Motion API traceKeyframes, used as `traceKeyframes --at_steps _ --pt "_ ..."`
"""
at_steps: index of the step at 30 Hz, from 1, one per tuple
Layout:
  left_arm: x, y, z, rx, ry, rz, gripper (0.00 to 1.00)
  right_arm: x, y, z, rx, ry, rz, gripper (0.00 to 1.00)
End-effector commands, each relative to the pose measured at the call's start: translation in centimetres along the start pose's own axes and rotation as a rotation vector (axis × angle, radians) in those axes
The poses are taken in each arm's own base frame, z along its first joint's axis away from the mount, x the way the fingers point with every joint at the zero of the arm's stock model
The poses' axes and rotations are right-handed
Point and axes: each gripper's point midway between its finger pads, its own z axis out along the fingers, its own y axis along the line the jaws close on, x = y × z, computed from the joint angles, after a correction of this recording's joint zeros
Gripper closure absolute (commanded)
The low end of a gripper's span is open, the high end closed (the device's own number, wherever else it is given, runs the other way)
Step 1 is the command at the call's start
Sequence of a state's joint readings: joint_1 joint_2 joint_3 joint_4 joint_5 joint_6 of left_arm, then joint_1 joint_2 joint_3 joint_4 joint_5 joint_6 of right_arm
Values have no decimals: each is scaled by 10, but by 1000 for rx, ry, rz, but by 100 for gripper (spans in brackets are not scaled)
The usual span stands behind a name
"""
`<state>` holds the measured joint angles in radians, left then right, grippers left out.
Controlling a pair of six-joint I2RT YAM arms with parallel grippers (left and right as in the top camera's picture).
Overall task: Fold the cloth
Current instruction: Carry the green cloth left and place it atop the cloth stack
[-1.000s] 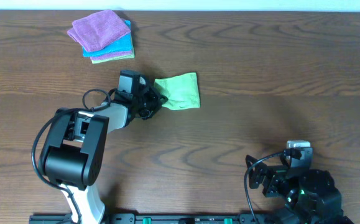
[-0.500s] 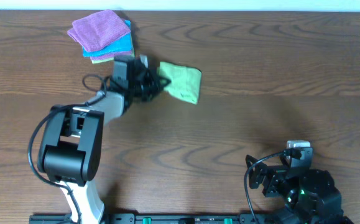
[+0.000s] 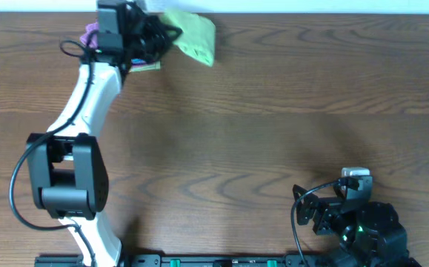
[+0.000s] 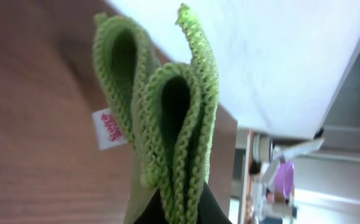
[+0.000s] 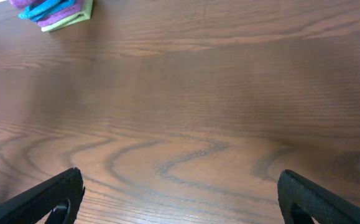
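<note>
The lime-green cloth point(image 3: 193, 34) is folded into several layers and hangs above the table near its far edge. My left gripper point(image 3: 162, 33) is shut on one end of it. In the left wrist view the cloth point(image 4: 173, 112) shows its looped folded edges rising from between my jaws, with a small white tag point(image 4: 109, 129) on its left side. My right gripper point(image 3: 325, 208) rests at the near right corner. In the right wrist view it point(image 5: 180, 196) stands wide open over bare wood with nothing between its fingers.
A stack of folded cloths point(image 5: 49, 11), purple over turquoise over a green one, lies at the far left. In the overhead view my left arm covers most of the stack point(image 3: 90, 33). The table's far edge point(image 3: 310, 12) meets a white wall.
My left arm has stretched out and carried the folded cloth from the middle-left of the table to the far edge, beside the stack. The right arm has not moved.
</note>
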<state>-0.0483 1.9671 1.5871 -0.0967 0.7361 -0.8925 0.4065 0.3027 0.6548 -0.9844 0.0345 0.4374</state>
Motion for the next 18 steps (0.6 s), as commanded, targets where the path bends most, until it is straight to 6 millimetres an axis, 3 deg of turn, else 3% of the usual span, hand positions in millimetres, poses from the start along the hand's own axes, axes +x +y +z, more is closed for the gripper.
traceKeyframes --at_steps 1,7,18 --pt "-32 -3 -21 -14 -102 30 94 1 -4 1 17 -3 16 1" --pt "-72 20 -44 -83 -238 31 94 1 -4 1 17 -3 16 1" --pt "-110 38 -57 -143 -395 63 94 1 -4 1 17 -3 16 1"
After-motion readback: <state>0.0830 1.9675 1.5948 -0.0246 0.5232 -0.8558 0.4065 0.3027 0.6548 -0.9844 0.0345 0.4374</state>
